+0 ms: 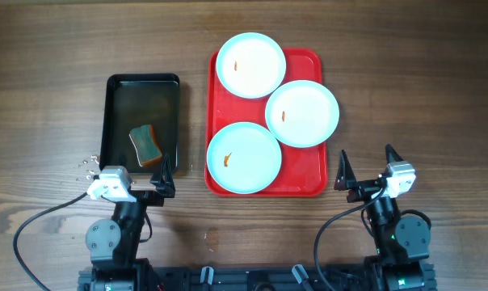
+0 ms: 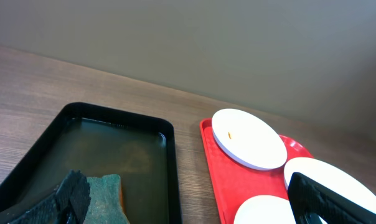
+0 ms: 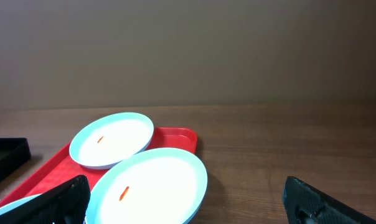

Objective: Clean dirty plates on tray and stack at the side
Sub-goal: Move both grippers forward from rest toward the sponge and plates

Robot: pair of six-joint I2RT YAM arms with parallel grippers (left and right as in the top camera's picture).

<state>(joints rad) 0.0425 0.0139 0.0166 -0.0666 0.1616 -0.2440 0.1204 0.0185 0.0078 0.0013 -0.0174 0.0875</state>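
Observation:
Three pale blue plates lie on the red tray: a far plate, a right plate that overhangs the tray's right rim, and a near plate. Each has a small orange smear in the middle. The plates also show in the right wrist view and in the left wrist view. My left gripper is open and empty at the near end of the black tray. My right gripper is open and empty, near and to the right of the red tray.
A black tray holding shallow water stands left of the red tray. A green and orange sponge lies in it, close in front of my left gripper. Small water drops lie on the wooden table by the black tray's near left corner.

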